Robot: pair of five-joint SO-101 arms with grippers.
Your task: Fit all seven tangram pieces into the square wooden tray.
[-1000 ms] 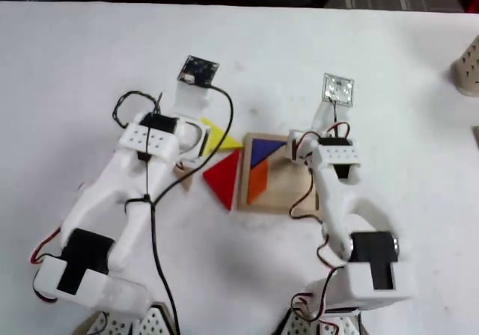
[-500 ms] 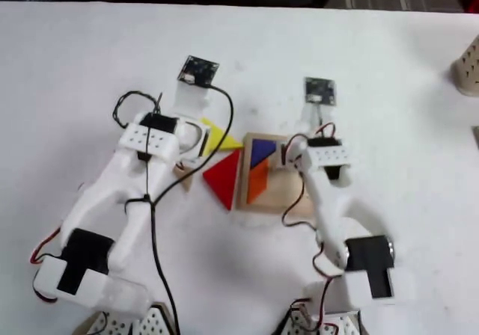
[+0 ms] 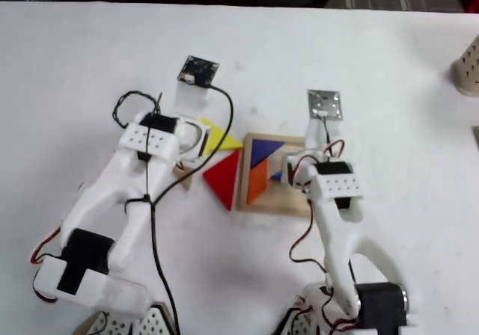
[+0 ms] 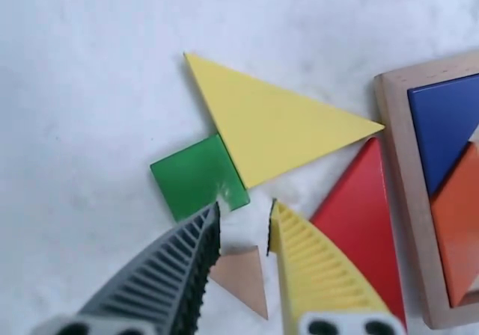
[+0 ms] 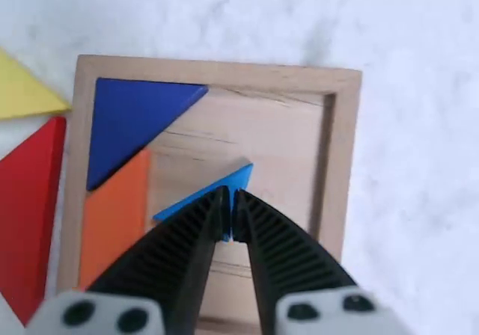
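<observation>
The square wooden tray (image 5: 344, 163) lies on the white worktop (image 3: 374, 51) between the two arms. A dark blue triangle (image 5: 131, 122) sits in one corner of the tray, with an orange piece (image 5: 112, 223) next to it along the same wall. The right hand (image 5: 232, 208) is over the bare wood of the tray, its fingers pressed almost together and pinching the edge of a light blue flat piece (image 5: 217, 189) just beside the orange piece; whether that piece rests on the wood or hangs above it cannot be told.

Outside the tray, a red triangle (image 4: 363, 215) lies against the outer rim. A large yellow triangle (image 4: 262, 125) lies beside it, its sharp tip near the tray's corner, and a green square (image 4: 196, 176) touches the yellow triangle's edge. The left hand (image 4: 243, 219) hangs spread, gripping nothing, its tips near the green square's corner, with a small tan triangle (image 4: 243, 275) on the worktop below the gap
</observation>
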